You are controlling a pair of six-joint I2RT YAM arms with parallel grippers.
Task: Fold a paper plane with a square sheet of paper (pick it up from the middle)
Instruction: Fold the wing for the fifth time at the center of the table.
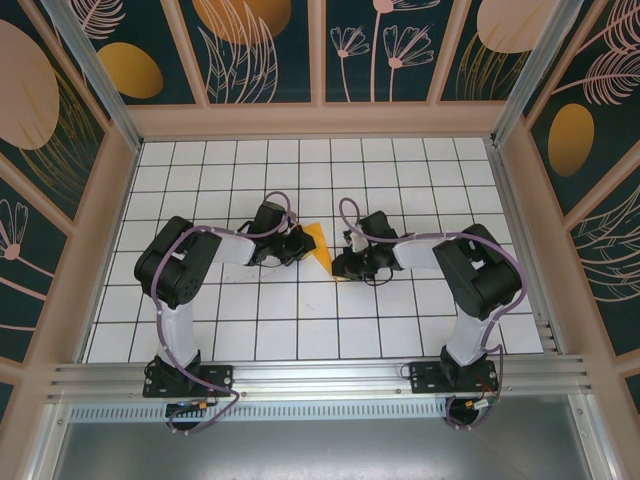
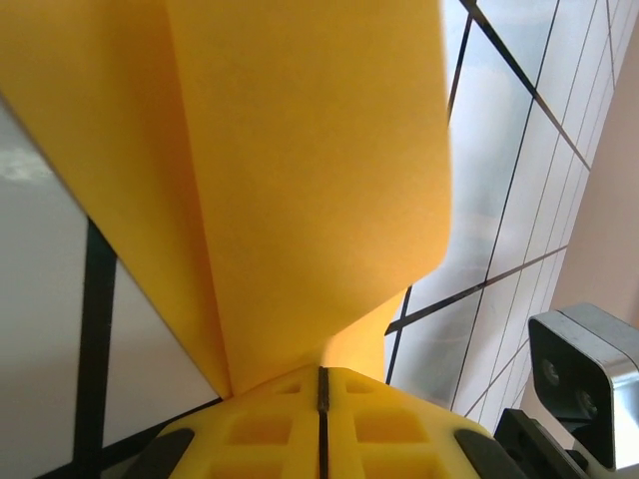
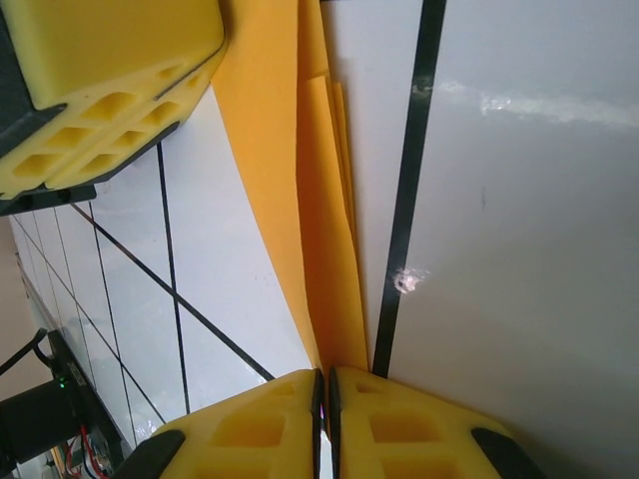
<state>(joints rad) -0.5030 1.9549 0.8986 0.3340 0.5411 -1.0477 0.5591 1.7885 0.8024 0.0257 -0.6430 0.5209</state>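
- Looking down from the top external camera, a white counter (image 1: 400, 330) ruled with a dark grid sits inside walls of dark floral panels (image 1: 260, 50).
- The left arm (image 1: 190, 265) and right arm (image 1: 470, 270) both reach toward the middle of the counter, wrists turned to face each other.
- Between the wrists an orange-yellow sheet of paper (image 1: 318, 243) stands up off the counter as a folded, pointed shape. The left jaws are at its left edge and the right jaws at its lower right end.
- From the left wrist camera, the left jaws are clenched. Their yellow pads (image 2: 260, 434) meet along a thin dark seam, grasping the sheet of paper (image 2: 300, 180).
- The paper fans upward from that seam in two overlapping layers, with a crease running up on the left.
- White counter tiles (image 2: 499, 150) show behind it, and a grey housing with dark lenses (image 2: 584, 369) sits at the lower right.
- From the right wrist camera, the right jaws are slightly open, their yellow pads (image 3: 260, 429) close around the narrow tip of the sheet of paper (image 3: 324, 220).
- Several thin folded layers rise from the tip and widen toward the top.
- Yellow pads of the left jaws (image 3: 110, 60) fill the top left corner, touching the paper's far end.
- The counter (image 3: 519, 249) lies just behind the paper.
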